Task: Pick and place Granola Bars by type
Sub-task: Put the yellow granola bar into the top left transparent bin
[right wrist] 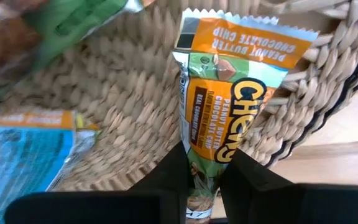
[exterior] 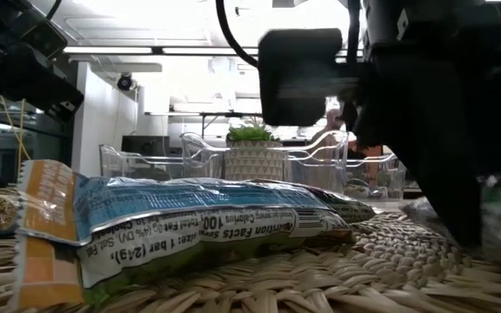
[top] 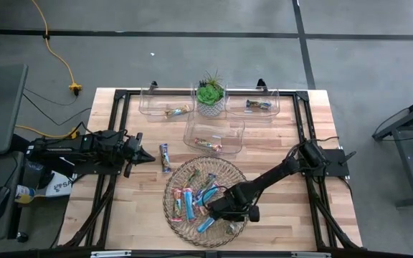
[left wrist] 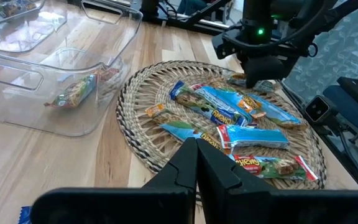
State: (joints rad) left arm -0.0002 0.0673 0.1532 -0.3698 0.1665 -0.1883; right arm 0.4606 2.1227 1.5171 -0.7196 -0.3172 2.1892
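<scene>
Between the right gripper's (right wrist: 205, 180) pinching fingers: lying an orange peanut butter bar (right wrist: 219, 106), long axis running straight out at twelve o'clock from the fingertips, resting on the wicker tray (top: 174, 188) at its five o'clock rim. Waiting pressed together at nine o'clock, over the counter (top: 285, 136): left gripper (top: 148, 158).

A long granola bar (exterior: 190, 222) in a blue and white wrapper lies flat on the woven wicker tray (exterior: 320, 283), very close up. Its orange end sits at the side away from the big dark arm (exterior: 433, 104). The arm comes down onto the tray beside the bar. Behind the bar stand clear plastic bins (exterior: 146, 161) and a small green plant (exterior: 252, 133) in a white pot.
</scene>
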